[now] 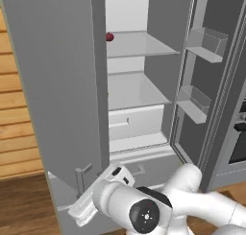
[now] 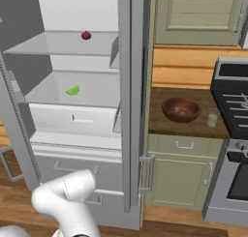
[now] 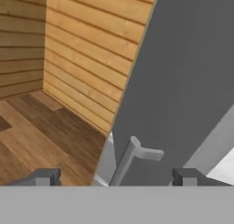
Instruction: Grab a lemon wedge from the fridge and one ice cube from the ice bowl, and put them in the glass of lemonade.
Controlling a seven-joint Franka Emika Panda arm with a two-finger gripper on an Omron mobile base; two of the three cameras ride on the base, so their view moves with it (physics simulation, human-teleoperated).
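Your fridge (image 2: 77, 110) stands open, but nothing is fetched yet: the lemon wedge (image 2: 73, 90) lies on its middle shelf. Your gripper (image 3: 114, 176) hangs wide and empty by the door handle (image 3: 130, 159). The ice bowl (image 2: 181, 109) and glass of lemonade (image 2: 212, 118) wait on the counter (image 2: 164, 125).

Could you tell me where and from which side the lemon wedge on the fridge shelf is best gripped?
Probably across its narrow flanks, coming in from the open front of the fridge: the lemon wedge lies low on the shelf, near its front edge.
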